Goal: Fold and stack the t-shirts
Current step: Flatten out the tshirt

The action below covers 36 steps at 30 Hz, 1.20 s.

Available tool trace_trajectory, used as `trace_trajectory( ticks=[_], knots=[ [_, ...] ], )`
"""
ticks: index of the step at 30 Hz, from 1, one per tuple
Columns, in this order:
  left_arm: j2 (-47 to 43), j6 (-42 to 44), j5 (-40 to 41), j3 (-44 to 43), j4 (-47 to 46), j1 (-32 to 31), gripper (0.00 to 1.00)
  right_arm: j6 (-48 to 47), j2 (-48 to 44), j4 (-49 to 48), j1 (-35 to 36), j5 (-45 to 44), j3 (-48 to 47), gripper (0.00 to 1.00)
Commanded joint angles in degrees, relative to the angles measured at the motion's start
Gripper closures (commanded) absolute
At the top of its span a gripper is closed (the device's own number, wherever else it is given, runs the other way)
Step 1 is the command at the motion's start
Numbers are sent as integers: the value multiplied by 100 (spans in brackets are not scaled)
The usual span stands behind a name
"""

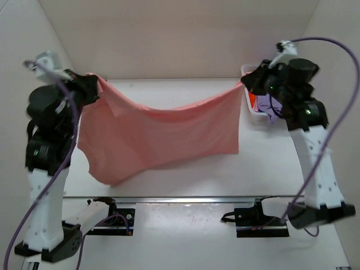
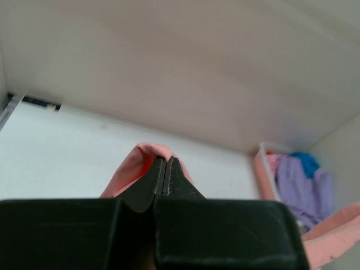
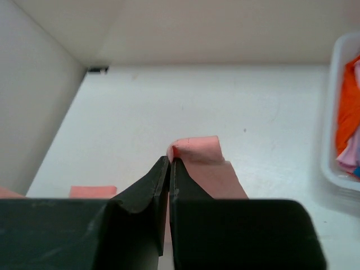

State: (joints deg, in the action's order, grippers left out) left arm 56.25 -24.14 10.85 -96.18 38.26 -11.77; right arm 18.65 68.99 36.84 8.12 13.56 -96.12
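Desk [image 1: 270,163]: white surface lying beneath both tools, with walls at the back and on both sides.
Salmon-pink t-shirt [image 1: 163,132]: stretched in the air between the two tools, one top corner pinched in each. Its upper edge sags in the middle and the body hangs below the tools as a wide sheet. Whether the bottom hem touches the desk cannot be told.
Basket [image 1: 256,115]: white plastic, on the desk just beside the right tool on its outer side, partly hidden by the right arm.
Lavender t-shirt [image 2: 298,185]: crumpled inside the basket, well apart from the left tool.
Orange-red t-shirt [image 3: 346,112]: in the basket, to the right of the right tool.
Bright blue t-shirt [image 2: 306,163]: a small patch showing in the basket above the lavender one.
Left tool [image 2: 164,163]: clenched on a fold of the salmon-pink t-shirt, fingers pressed together with cloth bulging past the tips.
Right tool [image 3: 170,160]: clenched on the opposite corner, pink cloth poking out beyond its tips.
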Motion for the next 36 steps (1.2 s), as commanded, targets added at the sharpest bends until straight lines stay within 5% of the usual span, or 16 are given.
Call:
trace_trajectory(
  ticks=[1, 5, 10, 13, 15, 21, 30, 36],
  knots=[
    [1174, 357, -233, 48, 85, 183, 100, -143, 833, -255, 58, 286, 84, 100],
    [2117, 753, -268, -804, 295, 316, 100, -309, 2053, -118, -30, 209, -907, 100],
    [3058, 1042, 12, -2841, 691, 465, 100, -556, 3145, 692, 111, -38, -3663, 100],
    [2743, 1017, 58, -2801, 419, 500, 100, -285, 3261, 527, -186, 356, -4231, 100],
    [2523, 1078, 154, -2696, 410, 491, 100, 14, 2955, 360, -582, 901, -3934, 100],
    [1425, 859, 163, -1599, 349, 360, 100, -309, 1980, 122, -532, 701, -2063, 100],
    [-1025, 131, -609, 3196, 191, 79, 100, -187, 160, -932, -425, 604, 3023, 100],
    [-2046, -591, -971, 5475, 252, -1, 100, -160, -149, -802, -311, 288, 4696, 100]
  ],
)
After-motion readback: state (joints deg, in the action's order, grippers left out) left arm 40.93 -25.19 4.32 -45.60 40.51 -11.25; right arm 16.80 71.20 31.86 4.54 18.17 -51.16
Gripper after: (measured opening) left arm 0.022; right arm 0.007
